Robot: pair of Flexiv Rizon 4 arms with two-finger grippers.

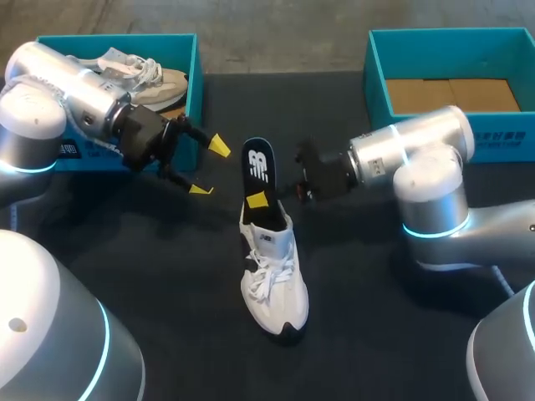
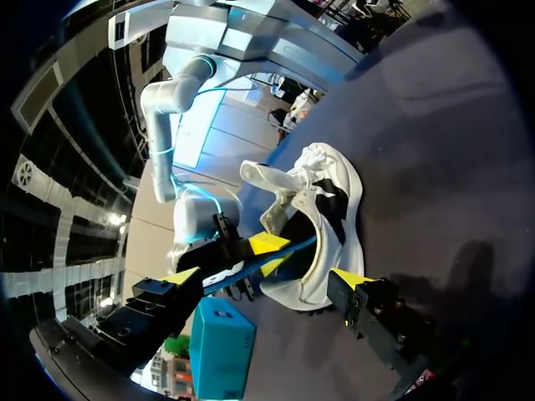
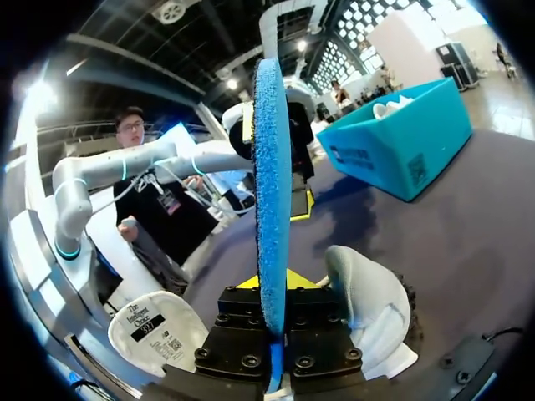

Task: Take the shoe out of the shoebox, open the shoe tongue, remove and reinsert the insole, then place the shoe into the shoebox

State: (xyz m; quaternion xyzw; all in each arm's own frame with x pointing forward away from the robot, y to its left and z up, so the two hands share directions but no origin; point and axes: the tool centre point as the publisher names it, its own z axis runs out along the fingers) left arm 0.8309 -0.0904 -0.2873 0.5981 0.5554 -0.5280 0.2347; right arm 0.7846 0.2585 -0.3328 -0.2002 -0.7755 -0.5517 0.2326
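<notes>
Head view: shoe is unboxed, right gripper pinches the insole below its logo, left gripper gapes empty; reinserting and boxing seemingly remain.

Your shoe is white with black patches and white laces. The insole is black on top with a white logo, and bright blue underneath. The left box and right box are teal. The worktop is black, the left pincer has yellow tips, and the left arm and right arm are silver with cyan rings.
</notes>
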